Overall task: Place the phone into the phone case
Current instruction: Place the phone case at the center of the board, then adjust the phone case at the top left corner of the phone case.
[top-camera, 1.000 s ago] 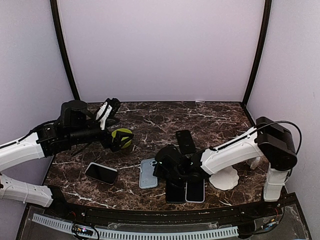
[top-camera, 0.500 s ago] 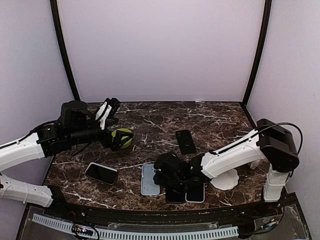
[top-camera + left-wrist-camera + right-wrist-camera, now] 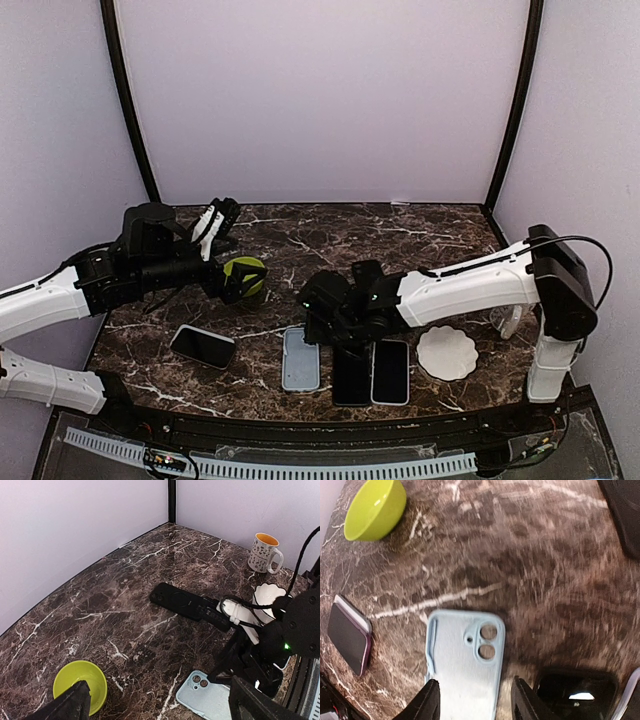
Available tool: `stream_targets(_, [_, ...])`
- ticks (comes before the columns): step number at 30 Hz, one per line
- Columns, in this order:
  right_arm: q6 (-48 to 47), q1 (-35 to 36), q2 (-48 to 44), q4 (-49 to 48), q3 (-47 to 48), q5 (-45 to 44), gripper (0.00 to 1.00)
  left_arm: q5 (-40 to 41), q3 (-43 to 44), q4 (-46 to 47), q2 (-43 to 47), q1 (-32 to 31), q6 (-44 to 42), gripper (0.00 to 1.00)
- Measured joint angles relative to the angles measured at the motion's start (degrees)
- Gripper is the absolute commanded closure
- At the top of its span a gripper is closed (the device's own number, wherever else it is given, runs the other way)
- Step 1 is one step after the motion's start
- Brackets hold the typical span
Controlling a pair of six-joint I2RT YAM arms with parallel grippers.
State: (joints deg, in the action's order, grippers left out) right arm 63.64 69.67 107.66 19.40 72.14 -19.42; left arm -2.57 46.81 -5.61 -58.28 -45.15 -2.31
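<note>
Phone case: the pale blue phone case is lying flat on the marble table near its front edge, camera cut-outs pointing away from the arms. It seems to be lying hollow side up, with a raised lip showing along one long edge.
Phones: a black phone is lying just beside the case on its right, and a pale-edged phone is touching that one's far side. A purple-edged phone is sitting well apart to the left. I cannot tell which one is meant for the case.
Right gripper: the right gripper is hovering over the near end of the case with its fingers about half open, carrying nothing.
Left gripper: the left gripper is hanging high above the green bowl, likewise open and empty.
Phone handling: it is probably behaving as a stiff, fairly heavy slab with slick glass, lying too flat to get a finger underneath.
Case handling: it is looking light and slightly bendy, likely sliding on the polished stone when pushed.
Where to hold: pinching across the phone's two long edges near mid-length is looking safest, tipping one edge up first.
Risk: the neighbouring phones are crowding the black one's far edge.
</note>
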Motion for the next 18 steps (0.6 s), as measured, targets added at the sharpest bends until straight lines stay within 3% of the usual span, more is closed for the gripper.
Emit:
stream_targets(12, [-6.4,-4.9,5.4,-2.5,0.6,5.3,0.68,0.0,-0.3,0.4,-0.2,0.0,0.0,0.02])
stream_targets(18, [-5.9,-4.3,6.2,-4.5,0.6,6.5,0.83,0.0,-0.5,0.8,-0.2,0.0,0.0,0.02])
